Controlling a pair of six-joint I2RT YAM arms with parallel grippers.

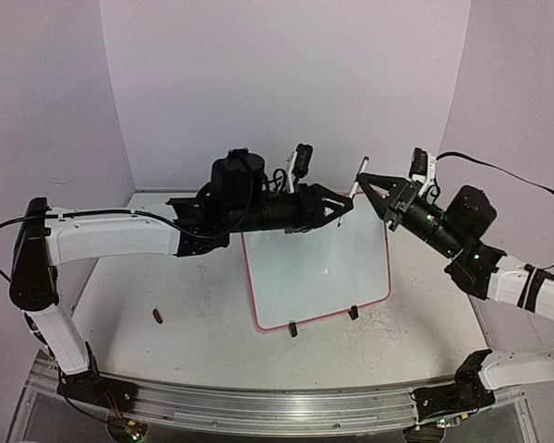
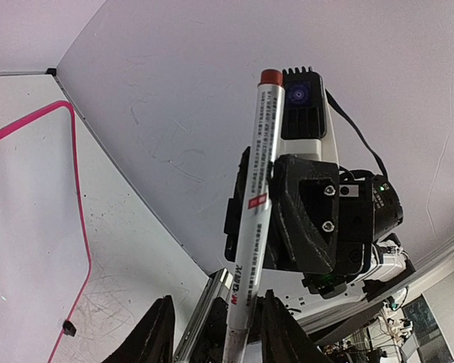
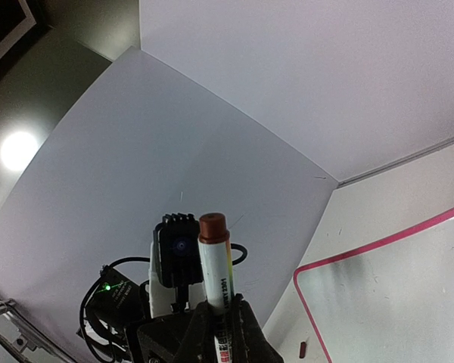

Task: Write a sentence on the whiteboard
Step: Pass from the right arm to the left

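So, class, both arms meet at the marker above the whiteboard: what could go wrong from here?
The left fingers flank the marker with a gap showing; if the right fingers release early, it may drop onto the whiteboard. The two sets of fingers are also crowded close and might collide.
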